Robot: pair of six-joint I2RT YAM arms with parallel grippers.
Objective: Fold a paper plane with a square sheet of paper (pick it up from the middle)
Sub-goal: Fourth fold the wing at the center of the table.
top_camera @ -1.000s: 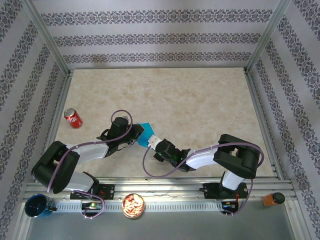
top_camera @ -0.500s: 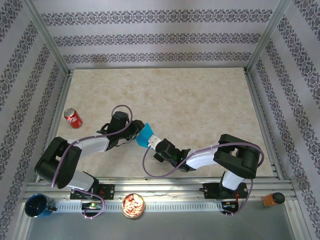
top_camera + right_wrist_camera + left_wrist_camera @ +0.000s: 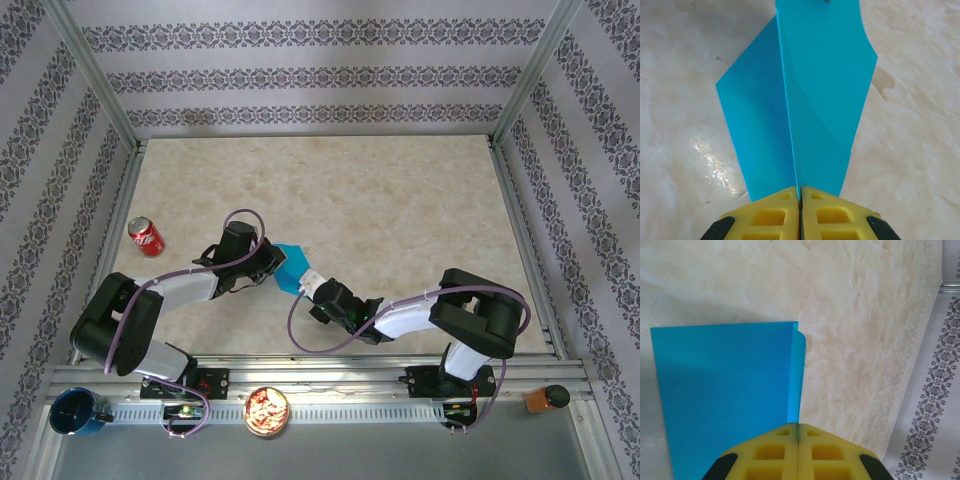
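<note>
The left pincer (image 3: 798, 426) is clamping shut on the paper (image 3: 725, 390) at its folded edge, with the sheet spreading leftward. The right pincer (image 3: 800, 189) is pinching the same paper's crease, with the sheet reaching ahead over the desk (image 3: 400, 200).

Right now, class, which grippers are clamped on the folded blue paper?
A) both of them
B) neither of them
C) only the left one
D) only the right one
A: the left gripper and the right gripper each have their yellow jaws pressed together, with the blue paper running straight out of the seam between them.
</note>
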